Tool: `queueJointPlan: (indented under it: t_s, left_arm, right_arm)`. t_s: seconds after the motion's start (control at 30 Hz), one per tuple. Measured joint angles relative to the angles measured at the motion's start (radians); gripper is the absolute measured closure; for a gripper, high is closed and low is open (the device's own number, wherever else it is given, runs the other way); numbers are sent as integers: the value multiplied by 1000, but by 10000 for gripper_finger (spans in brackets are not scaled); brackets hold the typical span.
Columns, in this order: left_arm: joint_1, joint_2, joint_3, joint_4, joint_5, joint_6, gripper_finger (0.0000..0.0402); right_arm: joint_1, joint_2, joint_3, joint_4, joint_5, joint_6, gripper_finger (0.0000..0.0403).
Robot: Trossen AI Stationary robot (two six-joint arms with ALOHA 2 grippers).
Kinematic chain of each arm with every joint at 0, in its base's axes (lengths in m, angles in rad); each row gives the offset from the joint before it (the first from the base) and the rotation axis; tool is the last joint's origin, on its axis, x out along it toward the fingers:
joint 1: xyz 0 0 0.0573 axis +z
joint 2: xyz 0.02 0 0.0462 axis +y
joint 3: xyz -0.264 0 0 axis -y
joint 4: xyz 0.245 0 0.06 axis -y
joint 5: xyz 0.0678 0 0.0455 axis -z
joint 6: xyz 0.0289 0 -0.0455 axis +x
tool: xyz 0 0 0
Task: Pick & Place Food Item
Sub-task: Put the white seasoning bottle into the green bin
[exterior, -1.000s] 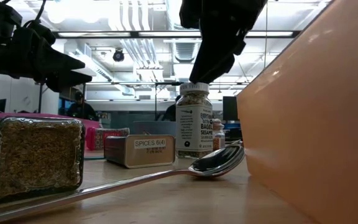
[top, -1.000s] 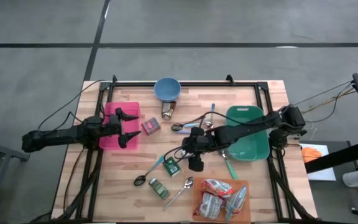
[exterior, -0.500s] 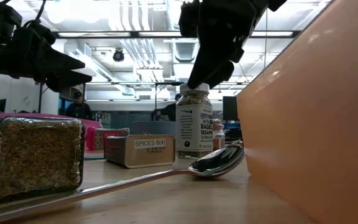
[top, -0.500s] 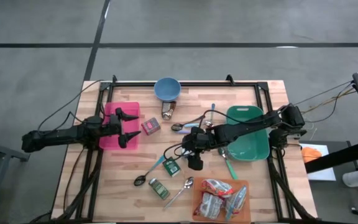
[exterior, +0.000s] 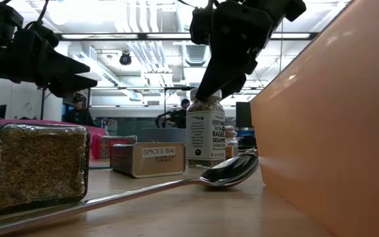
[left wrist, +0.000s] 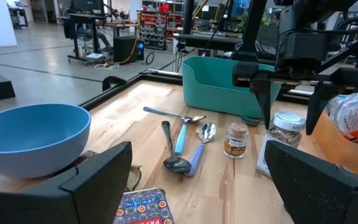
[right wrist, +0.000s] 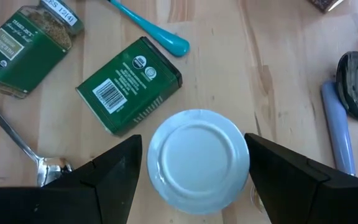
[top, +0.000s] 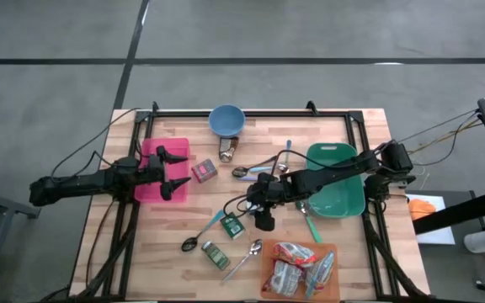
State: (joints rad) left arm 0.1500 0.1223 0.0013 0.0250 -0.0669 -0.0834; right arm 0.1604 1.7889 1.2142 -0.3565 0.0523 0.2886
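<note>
A spice jar [exterior: 206,135] with a white lid [right wrist: 197,160] stands upright on the wooden table, near its middle. My right gripper [left wrist: 289,124] hangs over it, slanting down, open, with one finger [right wrist: 114,168] on each side of the lid; I see a thin gap on the left side only. In the high view the gripper [top: 264,220] hides the jar. My left gripper [top: 175,172] waits open and level over the pink tray [top: 154,181] at the table's left.
A green tin [right wrist: 129,84] and a green jar on its side [right wrist: 27,40] lie close beside the spice jar, with spoons [left wrist: 188,140] around. A teal bin [top: 337,181], an orange tray of snack packets [top: 300,269] and a blue bowl [top: 226,119] stand farther off.
My right gripper has sunk a little toward the spice jar's lid and tipped slightly, its fingers still apart. The jar has not moved.
</note>
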Motion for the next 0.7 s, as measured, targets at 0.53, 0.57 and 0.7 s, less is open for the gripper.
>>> queueJointPlan:
  t_s: [0.53, 0.57, 0.7]
  left_arm:
    - [0, 0, 0, 0, 0, 0, 30]
    - [0, 0, 0, 0, 0, 0, 30]
    - [0, 0, 0, 0, 0, 0, 30]
  right_arm:
    - [-2, -2, -11, 4, 6, -8, 188]
    - [-2, -2, -11, 4, 5, -9, 183]
    - [-2, -2, -12, 3, 4, -9, 182]
